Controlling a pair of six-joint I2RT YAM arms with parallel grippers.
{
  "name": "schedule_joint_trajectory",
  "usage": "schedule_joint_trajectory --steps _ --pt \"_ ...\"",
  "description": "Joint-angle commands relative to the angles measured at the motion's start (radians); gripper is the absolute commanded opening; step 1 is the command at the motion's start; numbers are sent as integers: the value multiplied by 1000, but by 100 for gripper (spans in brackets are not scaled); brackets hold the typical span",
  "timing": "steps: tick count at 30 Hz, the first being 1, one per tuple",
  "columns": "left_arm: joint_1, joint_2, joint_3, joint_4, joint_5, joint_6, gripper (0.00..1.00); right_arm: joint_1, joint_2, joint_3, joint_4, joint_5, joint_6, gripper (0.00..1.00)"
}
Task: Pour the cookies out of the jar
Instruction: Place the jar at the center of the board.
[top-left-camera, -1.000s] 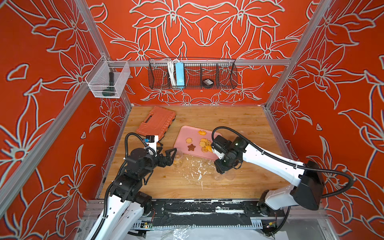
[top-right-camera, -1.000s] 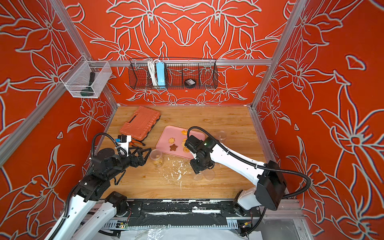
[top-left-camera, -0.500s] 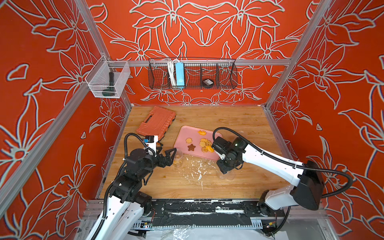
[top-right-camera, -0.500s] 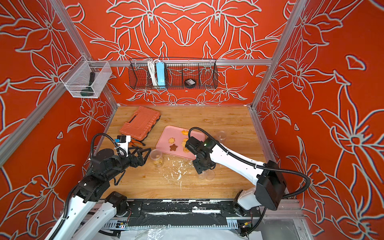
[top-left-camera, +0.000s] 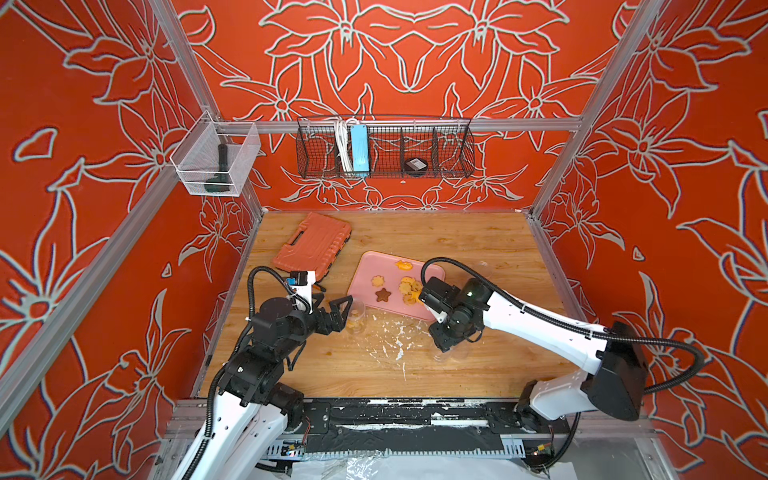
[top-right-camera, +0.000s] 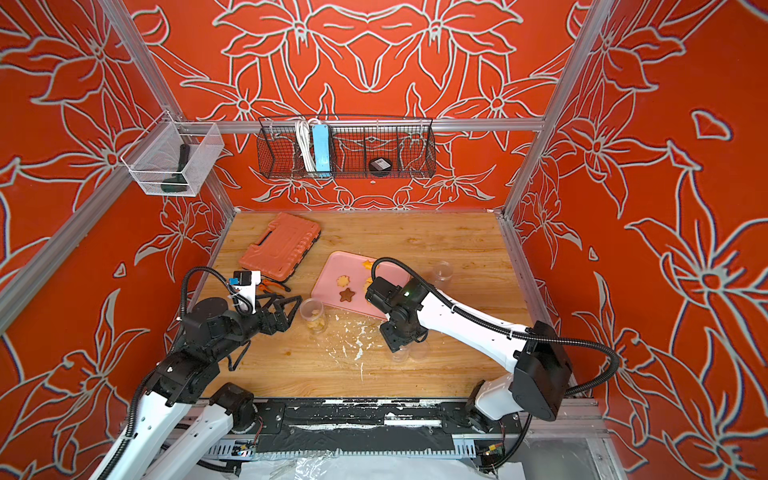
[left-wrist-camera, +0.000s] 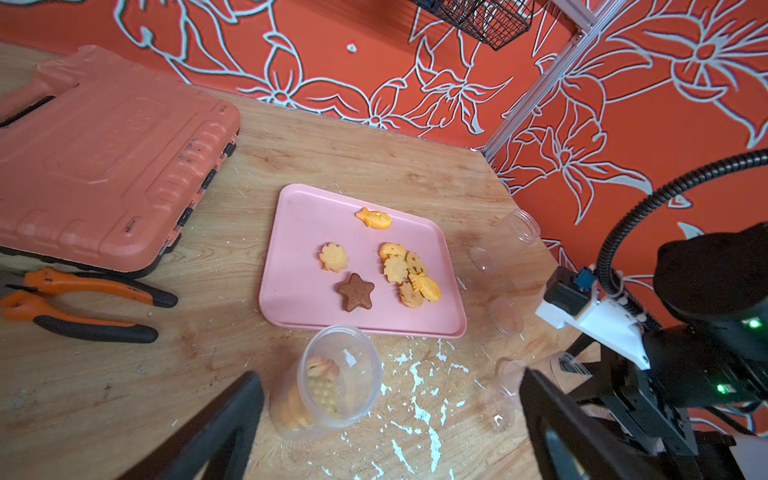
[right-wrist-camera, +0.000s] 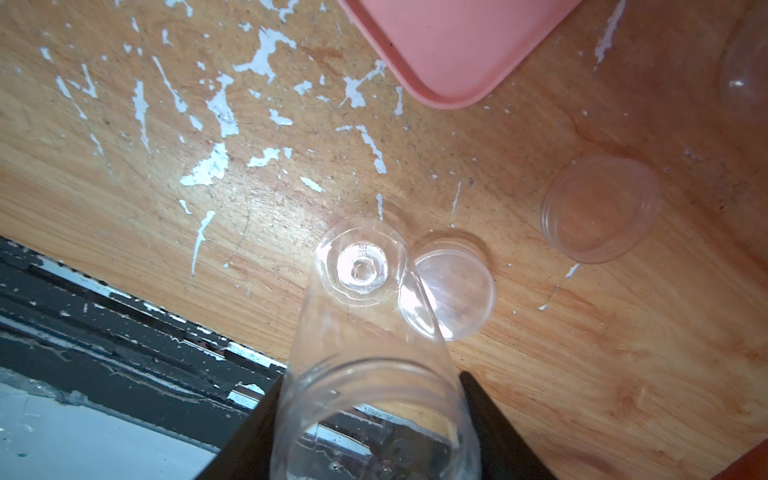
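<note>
While white flecks mark the middle of the counter (top-left-camera: 478, 245), both top views show the cookie jar (top-left-camera: 356, 319) (top-right-camera: 316, 319) upright and open-mouthed, just off the 7 o'clock corner of the pink tray (top-left-camera: 368, 270). Left jaws stand wide open at the jar's 9 o'clock, not touching it. Loose cookies (top-left-camera: 405, 286) lie on the tray. Right jaws, at the tray's 5 o'clock, point down and are closed on an empty jar (top-left-camera: 453, 353). An orange tool case (top-left-camera: 311, 245) lies at the tray's 10 o'clock.

Left wrist view: the cookie jar (left-wrist-camera: 338, 374) sits between the spread fingers (left-wrist-camera: 216, 428), clear of both, with several cookies (left-wrist-camera: 322, 378) inside. A fish, a flower, a dark star and a small cluster lie on the tray (left-wrist-camera: 291, 307). Pliers (left-wrist-camera: 83, 299) lie beside the tool case (left-wrist-camera: 104, 166).

Right wrist view: the jaws grip the empty jar (right-wrist-camera: 374, 332) near its mouth, base toward the counter. One clear lid (right-wrist-camera: 457, 291) lies at the base, contact not determinable; a second lid (right-wrist-camera: 600, 210) lies apart
</note>
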Motion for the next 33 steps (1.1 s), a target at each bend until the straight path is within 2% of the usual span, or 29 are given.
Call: schedule_joint_trajectory --steps 1,10,19,24,26,30,33 --pt "-5 -9 -6 21 -10 -6 97 7 33 3 -9 -2 14 53" --pt "-6 -8 -7 21 -9 -5 97 6 39 -5 -20 31 14 55" --pt "-7 -6 -7 21 -9 -6 97 6 28 26 -42 36 15 87" --pt "-7 -5 -8 25 1 -4 97 9 -57 115 -61 40 5 99" --pt "-7 3 3 18 17 -10 97 12 -83 157 -46 12 -23 99" --pt "-7 37 99 -72 -4 -98 97 20 -90 201 51 -92 -62 99" --pt "-7 42 174 -171 -66 -219 97 36 -19 266 70 -133 -78 99"
